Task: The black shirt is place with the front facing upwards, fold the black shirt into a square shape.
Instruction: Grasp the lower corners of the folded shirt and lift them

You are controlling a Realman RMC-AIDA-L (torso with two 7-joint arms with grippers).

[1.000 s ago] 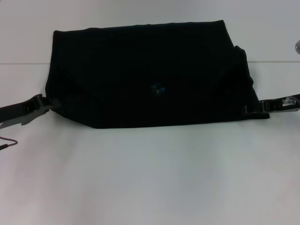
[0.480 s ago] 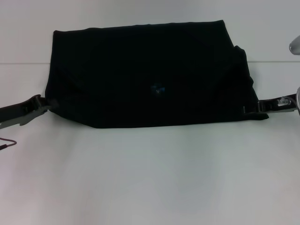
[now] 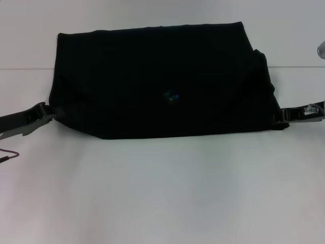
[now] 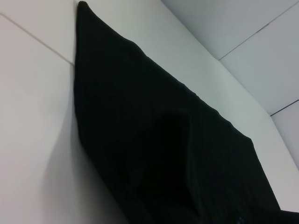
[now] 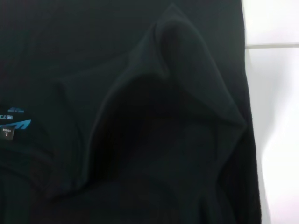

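The black shirt (image 3: 152, 76) lies folded into a wide band across the white table (image 3: 162, 193), its small blue neck label (image 3: 170, 96) showing near the middle. My left gripper (image 3: 51, 114) is at the shirt's lower left corner and touches the cloth edge. At the lower right corner sits my right gripper (image 3: 281, 116), against the cloth. In the left wrist view the black shirt (image 4: 154, 140) has a raised, hollow fold close to the camera. The right wrist view shows a similar tented fold of the black shirt (image 5: 187, 70), with the blue label (image 5: 16, 123) beside it.
A thin red-brown cable (image 3: 7, 155) lies on the table at the left edge. A table seam (image 3: 25, 68) runs behind the shirt. A grey object (image 3: 321, 50) pokes in at the right edge.
My right gripper has closed a little at the shirt's lower right corner. The left gripper and the shirt look unchanged.
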